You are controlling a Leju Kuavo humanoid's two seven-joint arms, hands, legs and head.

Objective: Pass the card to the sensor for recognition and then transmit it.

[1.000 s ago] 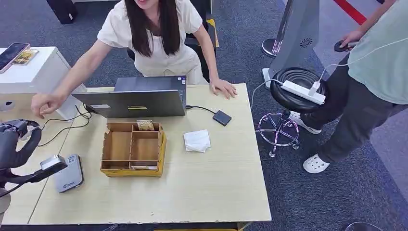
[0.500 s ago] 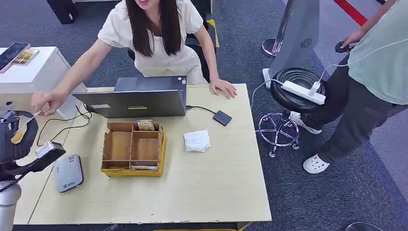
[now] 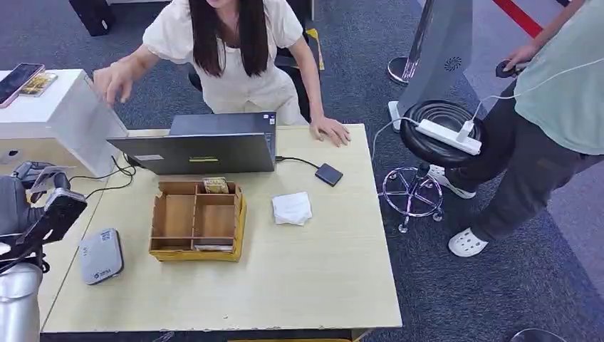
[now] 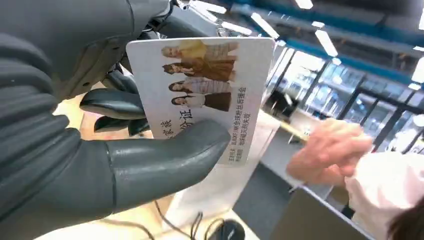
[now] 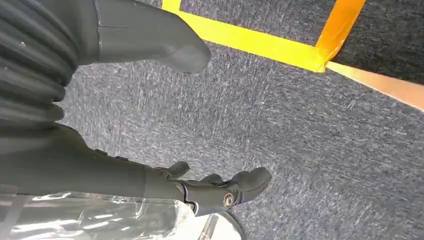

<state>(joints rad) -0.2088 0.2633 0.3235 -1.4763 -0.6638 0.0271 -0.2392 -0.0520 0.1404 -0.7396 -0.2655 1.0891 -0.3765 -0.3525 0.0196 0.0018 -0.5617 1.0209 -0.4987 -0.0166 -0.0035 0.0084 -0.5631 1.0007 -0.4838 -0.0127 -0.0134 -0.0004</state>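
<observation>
My left hand (image 3: 32, 206) is at the table's left edge and pinches a white card (image 4: 200, 85) between thumb (image 4: 165, 160) and fingers. The card bears printed photos of people and text. It is raised off the table, back from the grey sensor box (image 3: 100, 255), which lies flat on the tabletop near the front left. A person's hand (image 4: 325, 155) hovers beyond the card in the left wrist view. My right hand (image 5: 115, 175) hangs over grey carpet, fingers apart, holding nothing.
A seated person reaches an arm (image 3: 114, 78) over a white cabinet (image 3: 64, 114). On the table (image 3: 320, 285) are a laptop (image 3: 206, 146), a wooden organizer (image 3: 196, 217), a tissue (image 3: 291, 208) and a small black box (image 3: 328, 174). A stool (image 3: 441, 132) and a standing person are at the right.
My left hand has taken the card from the seated person's hand at the table's far left. The seated person's hand has risen from the table's left end to the white cabinet.
</observation>
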